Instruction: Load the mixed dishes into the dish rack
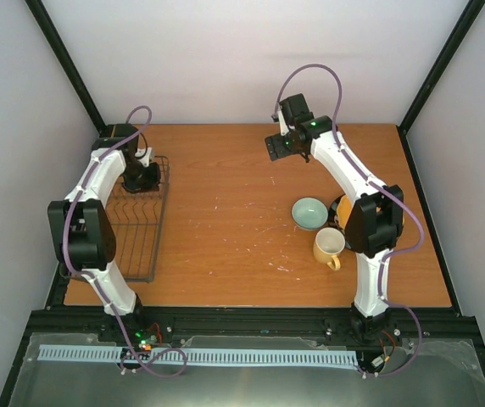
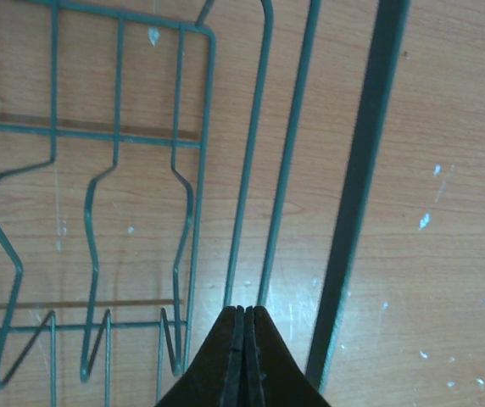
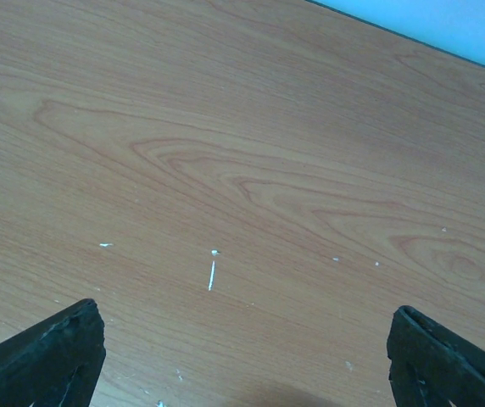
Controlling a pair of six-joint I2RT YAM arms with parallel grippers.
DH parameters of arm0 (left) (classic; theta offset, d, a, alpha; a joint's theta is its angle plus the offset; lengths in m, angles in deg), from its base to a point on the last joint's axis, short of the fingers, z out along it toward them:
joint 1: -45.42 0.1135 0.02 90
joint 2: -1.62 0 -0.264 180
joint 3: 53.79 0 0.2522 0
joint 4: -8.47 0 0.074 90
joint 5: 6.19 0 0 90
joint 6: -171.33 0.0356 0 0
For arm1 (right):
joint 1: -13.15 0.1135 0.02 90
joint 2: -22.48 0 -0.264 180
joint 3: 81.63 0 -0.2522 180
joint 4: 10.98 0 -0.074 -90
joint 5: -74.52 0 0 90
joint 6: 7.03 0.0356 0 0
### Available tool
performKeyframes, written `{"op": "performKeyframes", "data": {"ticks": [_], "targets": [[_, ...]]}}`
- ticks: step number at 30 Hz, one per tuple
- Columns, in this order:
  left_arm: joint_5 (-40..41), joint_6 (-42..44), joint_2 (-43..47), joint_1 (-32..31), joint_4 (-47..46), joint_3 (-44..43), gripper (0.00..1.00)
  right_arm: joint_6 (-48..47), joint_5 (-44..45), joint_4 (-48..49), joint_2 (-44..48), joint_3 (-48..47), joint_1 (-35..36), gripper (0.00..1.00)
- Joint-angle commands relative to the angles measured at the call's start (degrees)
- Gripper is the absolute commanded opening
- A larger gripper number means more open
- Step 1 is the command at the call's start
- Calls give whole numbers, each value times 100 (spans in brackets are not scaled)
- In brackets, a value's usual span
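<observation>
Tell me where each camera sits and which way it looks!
Top external: above and behind the robot, looking down at the table, dish rack, pale blue-green bowl and cream-yellow mug; shows the left arm and right arm.
Left wrist: on the left arm, looking down at the dish rack's wires; shows the shut left gripper.
Right wrist: on the right arm, looking down at bare wood; shows the open right gripper.
Shared: top and left wrist both see the dish rack.

Bowl point(image 1: 309, 212) & mug point(image 1: 329, 246) R (upright); rack point(image 1: 138, 248) L
</observation>
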Motion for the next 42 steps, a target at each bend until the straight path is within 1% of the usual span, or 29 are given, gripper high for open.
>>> {"op": "performKeyframes", "data": {"ticks": [1,7,11,16,26,36,42], "targets": [[370,243,-241,-18,-399,-104,1,-113,178,-47,237,94,-4,90],[238,224,-734,-34,-858,-500,1,-153,222,-23,192,122,-5,90],[202,191,-959,-98,-1123,-607,1,-160,279,-8,158,93,-4,90],[88,196,-1208,-132,-1151,-936,1,-163,312,5,124,103,-8,90],[-332,55,-2032,-178,-1182,-2426,1,-198,352,41,51,71,-4,90],[-711,-45,-2703,-255,-1481,-3229,0,-248,434,58,14,63,-5,90],[-1014,-175,-3419,-322,-1557,-4428,1,-247,399,84,-9,37,-13,90]]}}
